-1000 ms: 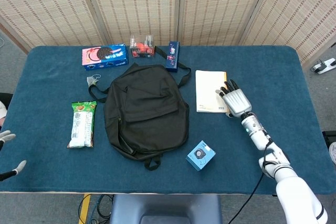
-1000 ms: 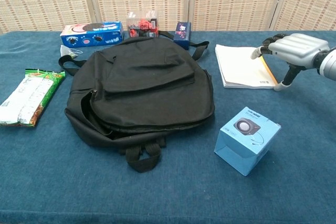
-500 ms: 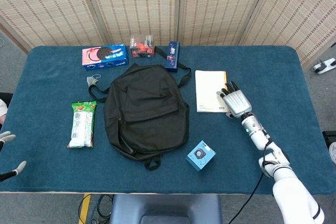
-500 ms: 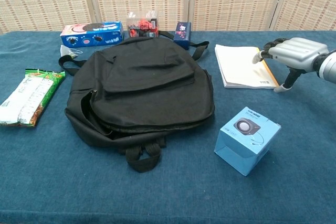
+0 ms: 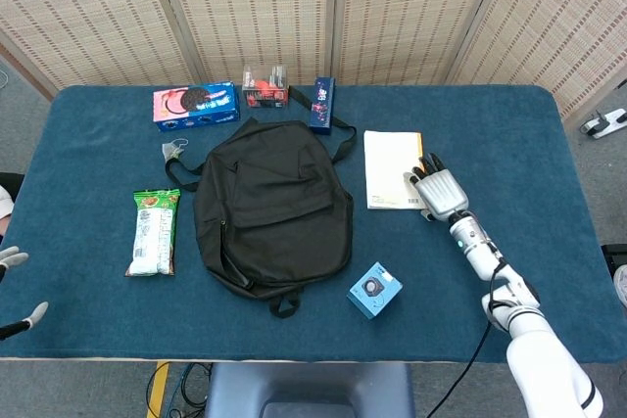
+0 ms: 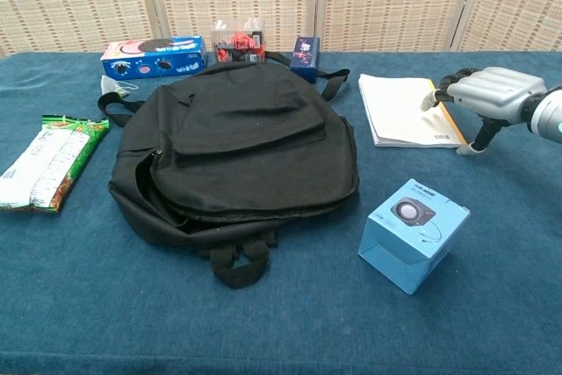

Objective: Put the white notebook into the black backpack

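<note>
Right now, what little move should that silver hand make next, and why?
Probably lower the right hand a little and close its fingers on the white notebook. The hand sits over the notebook's right edge with nothing held, the thumb out beside that edge, and the notebook lies flat, apart from the black backpack.

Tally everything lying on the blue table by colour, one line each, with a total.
Black: 1, the fabric backpack
White: 1, the paper notebook
Green: 1, the snack packet
Blue: 3, the cookie box, the narrow dark carton, the light cube box
Red and clear: 1, the small pack
Grey: 1, the small crumpled item
Total: 8
</note>
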